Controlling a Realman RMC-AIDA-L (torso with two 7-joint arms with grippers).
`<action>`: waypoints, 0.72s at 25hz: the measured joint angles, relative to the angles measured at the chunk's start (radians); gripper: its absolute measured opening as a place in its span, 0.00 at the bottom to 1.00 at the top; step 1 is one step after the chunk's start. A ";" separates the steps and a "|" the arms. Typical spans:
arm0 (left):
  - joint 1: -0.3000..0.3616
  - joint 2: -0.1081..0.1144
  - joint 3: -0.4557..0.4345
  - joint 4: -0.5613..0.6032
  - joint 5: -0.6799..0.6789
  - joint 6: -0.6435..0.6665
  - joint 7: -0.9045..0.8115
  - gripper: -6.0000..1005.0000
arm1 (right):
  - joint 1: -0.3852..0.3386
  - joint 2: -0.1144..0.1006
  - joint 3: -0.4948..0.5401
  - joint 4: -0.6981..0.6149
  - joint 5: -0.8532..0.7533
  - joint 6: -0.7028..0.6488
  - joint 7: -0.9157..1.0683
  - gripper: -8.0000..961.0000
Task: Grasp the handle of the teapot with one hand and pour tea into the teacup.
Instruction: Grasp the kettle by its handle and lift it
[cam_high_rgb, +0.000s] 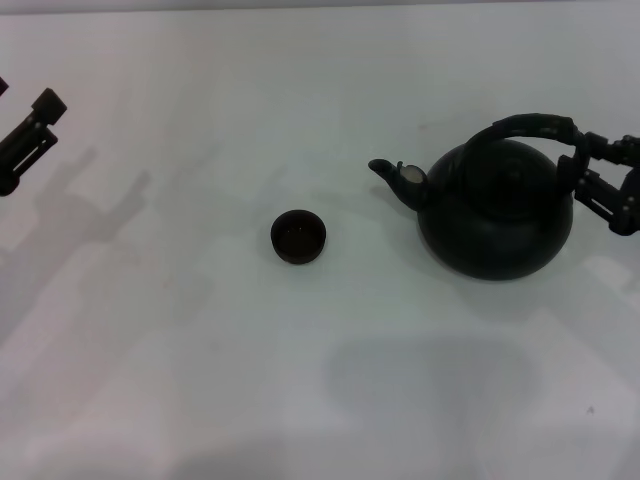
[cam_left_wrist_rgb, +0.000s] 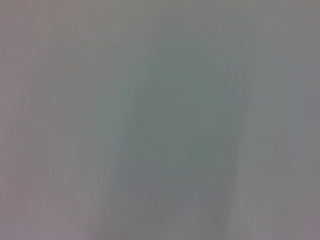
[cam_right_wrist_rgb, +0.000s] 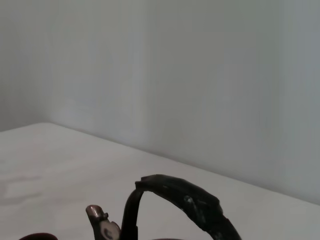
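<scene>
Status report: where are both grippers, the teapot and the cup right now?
Right gripper at the handle. Left gripper parked far left. Teapot upright on table, spout facing teacup. Nothing between them.

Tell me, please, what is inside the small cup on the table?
In the head view the teacup looks dark inside, with a few faint specks at the bottom; whether it holds tea cannot be told. The teapot, with the right gripper at its handle, stands apart from it.
</scene>
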 joint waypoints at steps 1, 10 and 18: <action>0.000 0.000 0.000 0.000 0.000 0.003 0.000 0.85 | 0.002 0.002 0.000 0.003 0.000 0.000 -0.003 0.56; 0.001 0.000 -0.001 -0.001 -0.004 0.019 -0.001 0.85 | 0.051 0.005 0.000 0.061 0.006 0.001 -0.005 0.29; 0.000 0.001 -0.026 -0.003 -0.001 0.027 -0.001 0.85 | 0.060 0.001 0.010 0.049 0.016 0.024 -0.004 0.21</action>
